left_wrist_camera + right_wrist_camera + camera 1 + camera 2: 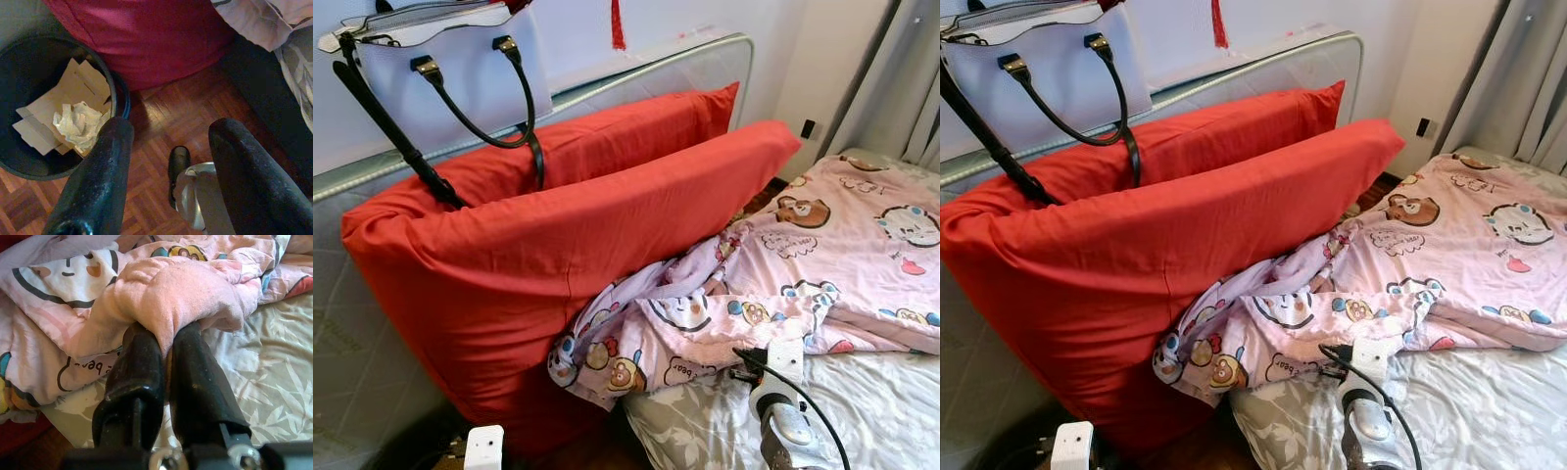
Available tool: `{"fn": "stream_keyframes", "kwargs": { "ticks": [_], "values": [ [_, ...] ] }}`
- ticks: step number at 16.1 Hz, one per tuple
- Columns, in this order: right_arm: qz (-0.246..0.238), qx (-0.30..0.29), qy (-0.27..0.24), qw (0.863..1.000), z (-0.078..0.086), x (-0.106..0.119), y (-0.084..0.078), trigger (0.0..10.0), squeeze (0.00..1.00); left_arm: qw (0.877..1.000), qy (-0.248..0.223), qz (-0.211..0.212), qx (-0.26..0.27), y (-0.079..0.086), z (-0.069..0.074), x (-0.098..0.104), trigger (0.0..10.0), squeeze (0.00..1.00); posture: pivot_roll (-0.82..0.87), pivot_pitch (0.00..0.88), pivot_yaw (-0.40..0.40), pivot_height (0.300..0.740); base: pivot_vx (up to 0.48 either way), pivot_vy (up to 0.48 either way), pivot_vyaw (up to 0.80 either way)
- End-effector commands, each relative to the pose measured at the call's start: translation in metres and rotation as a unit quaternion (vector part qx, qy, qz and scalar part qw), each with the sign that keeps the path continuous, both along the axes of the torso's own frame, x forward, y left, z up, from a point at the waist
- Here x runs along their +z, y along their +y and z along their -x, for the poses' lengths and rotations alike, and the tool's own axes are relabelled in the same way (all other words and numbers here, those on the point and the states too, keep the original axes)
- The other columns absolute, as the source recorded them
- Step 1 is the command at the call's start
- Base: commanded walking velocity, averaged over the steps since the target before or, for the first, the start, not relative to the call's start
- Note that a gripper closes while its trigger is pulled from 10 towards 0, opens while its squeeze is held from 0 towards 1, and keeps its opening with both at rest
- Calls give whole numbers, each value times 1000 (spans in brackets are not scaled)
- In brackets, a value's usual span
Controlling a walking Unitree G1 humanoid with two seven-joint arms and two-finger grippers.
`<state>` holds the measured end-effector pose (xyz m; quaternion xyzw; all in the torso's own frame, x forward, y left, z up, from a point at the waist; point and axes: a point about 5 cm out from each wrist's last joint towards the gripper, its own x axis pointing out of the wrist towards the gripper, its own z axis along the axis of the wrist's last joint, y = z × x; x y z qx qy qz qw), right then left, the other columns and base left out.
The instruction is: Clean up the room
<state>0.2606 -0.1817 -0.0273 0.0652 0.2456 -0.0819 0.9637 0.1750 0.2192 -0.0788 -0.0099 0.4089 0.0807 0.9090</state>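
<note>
Low in the frame, my right gripper [164, 340] has its fingers pinched shut on a fold of the pink blanket [822, 255], right at its fleecy underside edge, so I judge I can drag the crumpled end flat over the bed [871, 401]. My left gripper [166, 161] hangs spread wide and empty above the parquet floor [161, 112], beside the black bin [115, 88] holding cardboard and crumpled paper. The blanket bunches at centre against a folded red mattress [538, 235] propped on an upright mattress. At upper left hangs a white handbag [450, 69].
</note>
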Motion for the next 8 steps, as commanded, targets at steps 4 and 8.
{"fn": "stream_keyframes", "kwargs": {
  "ticks": [4, 8],
  "values": [
    [4, -3, -12, 1000, -4, 4, -1, 10000, 0, 1000, 15, -1, -6, 0, 6, -3, 10000, 0, 69, 0, 14, 740, 0, 0, 0],
    [2, -5, -13, 1000, -5, 5, 1, 10000, 0, 1000, 15, 0, -5, 1, 5, -3, 10000, 0, 73, 0, 14, 740, 0, 0, 0]
  ]
}}
